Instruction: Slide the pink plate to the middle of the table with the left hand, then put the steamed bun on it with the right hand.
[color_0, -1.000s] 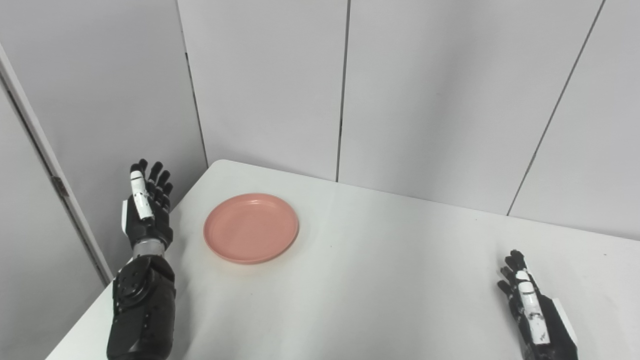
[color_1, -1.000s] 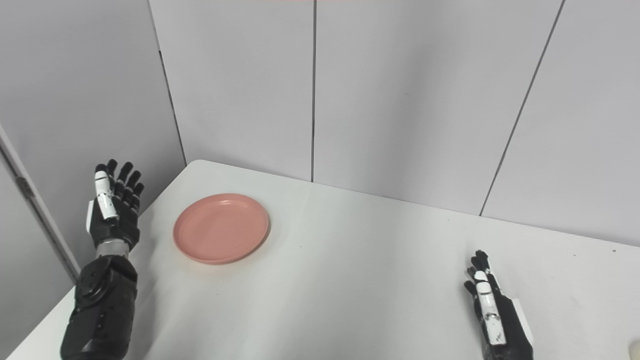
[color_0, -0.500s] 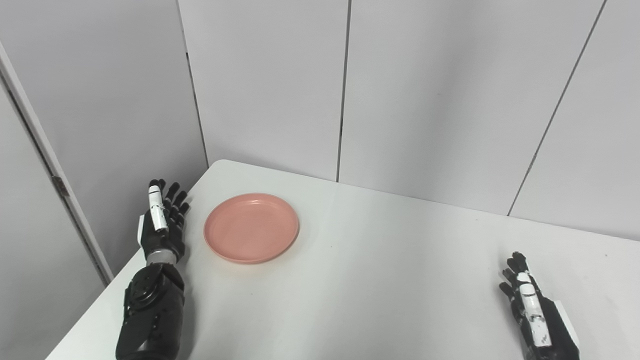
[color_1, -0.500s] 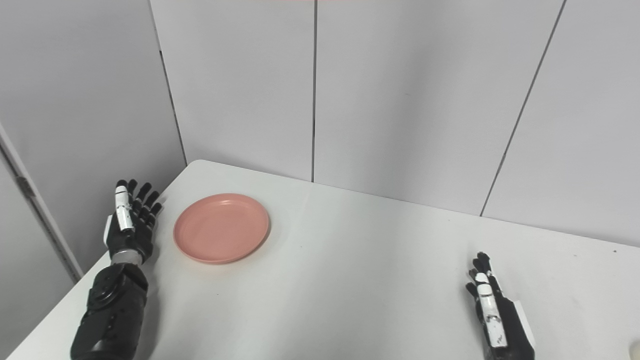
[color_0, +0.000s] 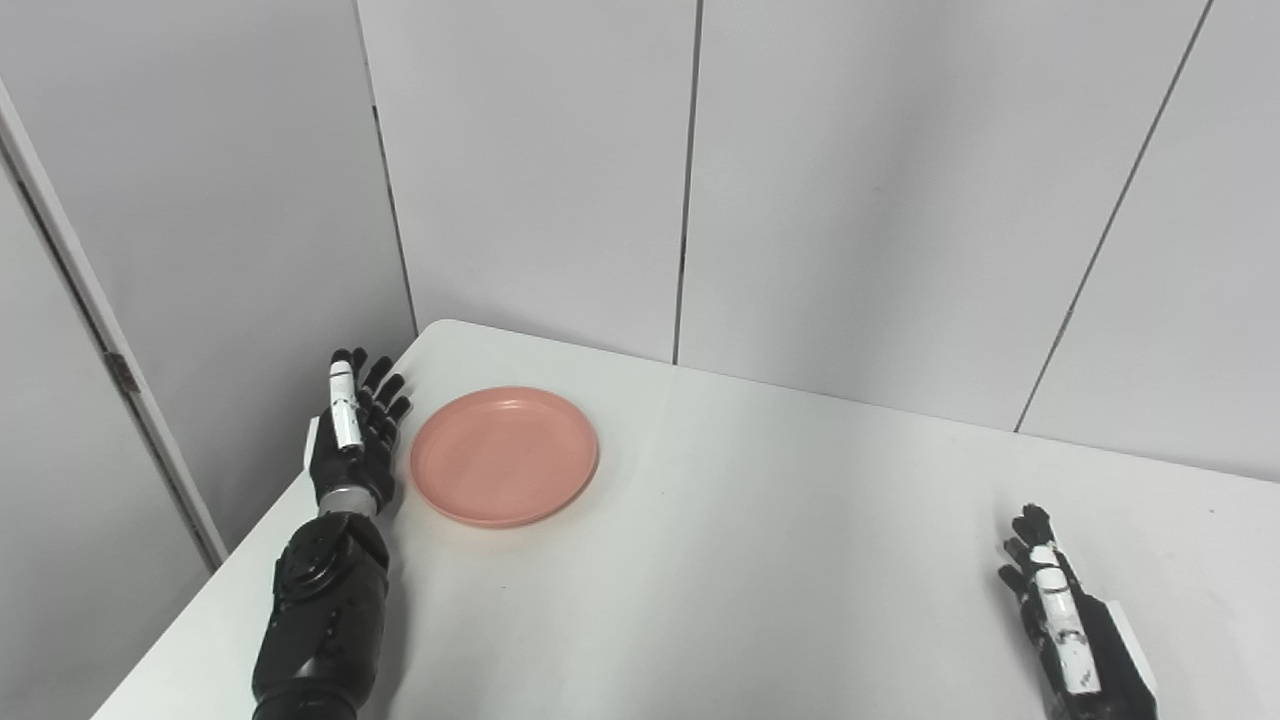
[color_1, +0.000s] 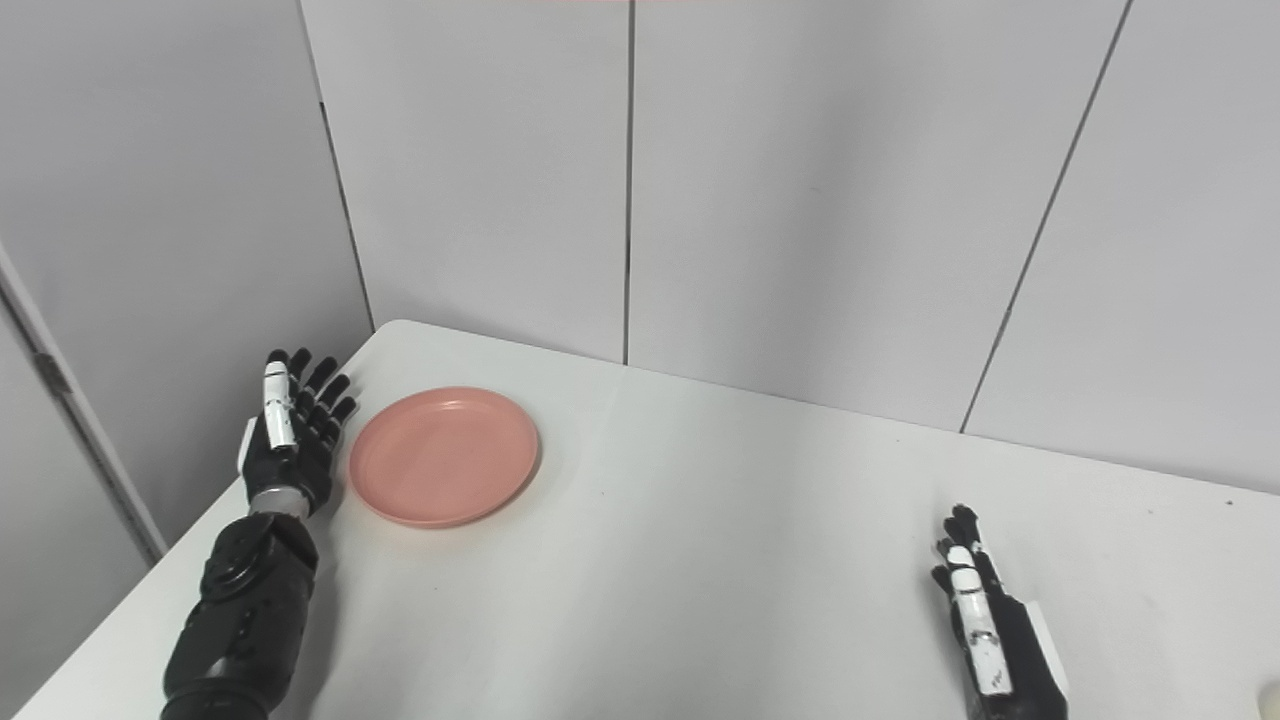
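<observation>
Right then, our left hand stood on its edge just beside the round, shallow pink plastic plate, with its fingers straight, spread and holding nothing. We could not tell if it touched the plate's near rim or was only very close. The plate sat flat on the smooth white surface, close to the far left corner and well away from the middle.

We thought the plate was light and stiff, and its bottom looked like it would slip easily on that smooth top. So we guessed a soft push on the raised left rim would be enough, low down, so the plate would not tip or spin. A hard shove might send it too far.

Our right hand stood on its edge on the surface, fingers out, empty. A pale round bit showed at the picture's bottom right edge; it might have been the steamed bun, but we could not tell.
</observation>
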